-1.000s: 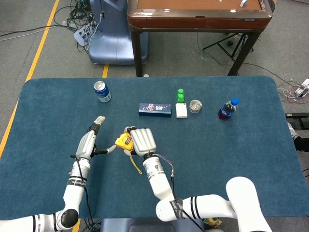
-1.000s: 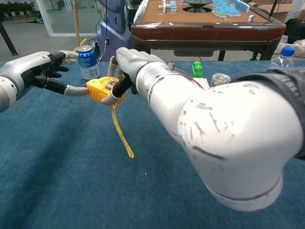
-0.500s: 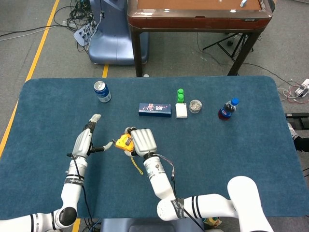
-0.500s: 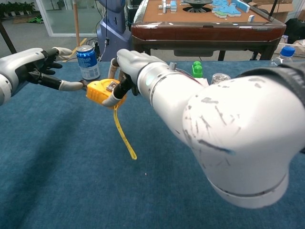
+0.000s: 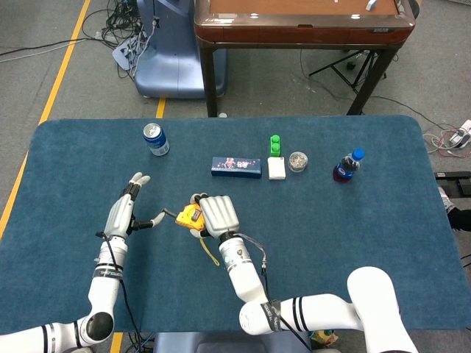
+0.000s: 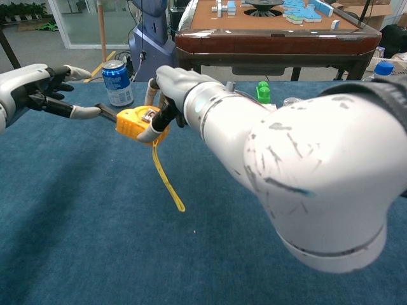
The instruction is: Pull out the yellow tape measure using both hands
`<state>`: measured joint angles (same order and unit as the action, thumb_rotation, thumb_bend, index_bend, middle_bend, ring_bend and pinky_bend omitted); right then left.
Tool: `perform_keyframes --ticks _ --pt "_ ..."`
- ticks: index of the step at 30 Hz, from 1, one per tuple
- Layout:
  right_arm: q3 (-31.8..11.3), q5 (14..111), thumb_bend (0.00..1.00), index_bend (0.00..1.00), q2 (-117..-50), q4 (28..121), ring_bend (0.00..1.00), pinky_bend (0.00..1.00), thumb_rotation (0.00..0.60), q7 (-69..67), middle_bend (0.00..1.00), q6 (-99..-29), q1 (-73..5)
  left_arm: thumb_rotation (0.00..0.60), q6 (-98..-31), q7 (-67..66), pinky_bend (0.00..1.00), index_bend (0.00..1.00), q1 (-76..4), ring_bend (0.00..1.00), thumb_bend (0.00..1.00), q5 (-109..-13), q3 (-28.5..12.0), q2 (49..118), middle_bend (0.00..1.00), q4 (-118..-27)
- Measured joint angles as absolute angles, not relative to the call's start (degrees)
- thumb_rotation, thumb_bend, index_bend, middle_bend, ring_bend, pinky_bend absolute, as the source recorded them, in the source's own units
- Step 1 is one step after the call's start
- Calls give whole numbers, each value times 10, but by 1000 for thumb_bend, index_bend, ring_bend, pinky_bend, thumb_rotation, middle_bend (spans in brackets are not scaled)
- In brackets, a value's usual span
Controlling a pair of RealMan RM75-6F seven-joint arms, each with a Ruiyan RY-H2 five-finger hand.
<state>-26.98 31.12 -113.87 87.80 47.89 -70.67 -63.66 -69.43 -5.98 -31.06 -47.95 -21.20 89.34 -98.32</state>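
Observation:
The yellow tape measure (image 5: pixel 189 215) (image 6: pixel 135 121) is well above the blue tabletop, left of centre. My right hand (image 5: pixel 215 215) (image 6: pixel 176 84) grips its case from the right. A yellow strap (image 6: pixel 166 181) hangs from the case down to the cloth. My left hand (image 5: pixel 124 214) (image 6: pixel 33 89) is to the left of the case and holds the tape's end on one fingertip, its other fingers spread. A short dark length of tape (image 6: pixel 108 112) (image 5: pixel 166 215) runs from the case to that fingertip.
A blue can (image 5: pixel 155 139) (image 6: pixel 117 82) stands behind my left hand. Along the table's back are a dark blue box (image 5: pixel 236 167), a green block (image 5: pixel 275 145), a white box (image 5: pixel 277 168), a small round tin (image 5: pixel 298 160) and a blue-capped bottle (image 5: pixel 346 166). Beyond the table stands a wooden one (image 5: pixel 302 22).
My left hand has moved leftward away from the case, drawing a short length of tape out. The right hand and the case have stayed almost still.

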Motion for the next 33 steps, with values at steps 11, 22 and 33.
perform_keyframes --ticks 11,22,33 --pt "-269 306 768 754 -1137 879 690 428 600 479 722 -708 -639 600 -690 -51 0 346 -309 0 351 -479 -212 893 0 -977" --pt "-274 298 768 754 -1135 874 690 428 600 478 722 -709 -641 600 -679 -41 0 510 -309 0 393 -476 -211 889 0 -977" --pt "-272 292 768 754 -1127 876 690 428 600 477 722 -704 -642 600 -678 -26 0 574 -305 0 398 -481 -212 889 15 -971"
